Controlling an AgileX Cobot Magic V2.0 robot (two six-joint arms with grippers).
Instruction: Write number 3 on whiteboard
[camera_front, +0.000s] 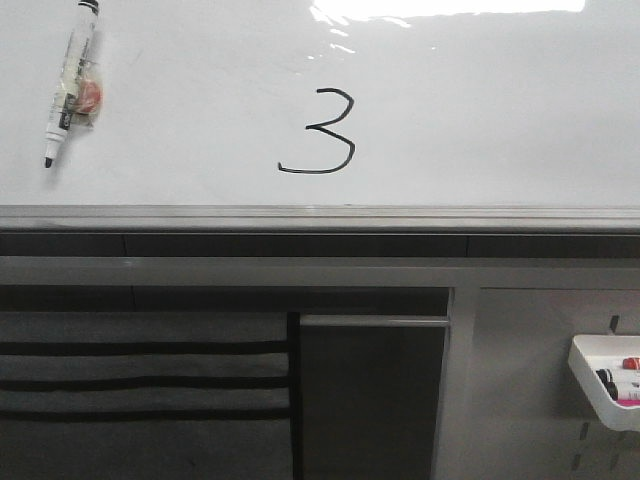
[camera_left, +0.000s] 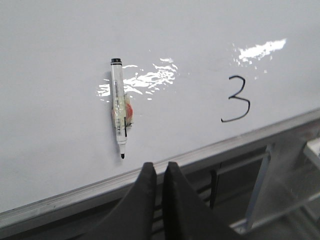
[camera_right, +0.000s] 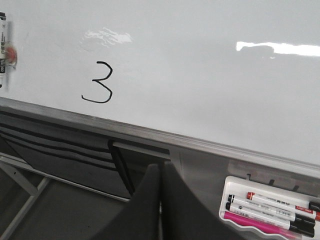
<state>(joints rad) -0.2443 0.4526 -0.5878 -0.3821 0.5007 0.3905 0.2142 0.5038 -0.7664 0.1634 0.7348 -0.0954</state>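
1. Firstly, front view: the whiteboard (camera_front: 480, 110) fills the upper half, with glare along its top. The number 3 (camera_front: 320, 133) is drawn in black near the middle, low on the board, just above the grey edge rail (camera_front: 320, 215). A marker (camera_front: 68, 88) lies against the board at far left, tip down, well apart from the digit. A white tray (camera_front: 590, 385) with markers hangs at lower right. Neither gripper appears in this view.

2. Left wrist view: the left gripper (camera_left: 158, 175) has its two dark fingers drawn close together, a thin gap between them, holding nothing. The marker and digit sit apart on the board beyond it.

3. Right wrist view: the right gripper (camera_right: 160, 172) has its fingers pressed together, empty. The tray of markers sits beside it, below the rail.
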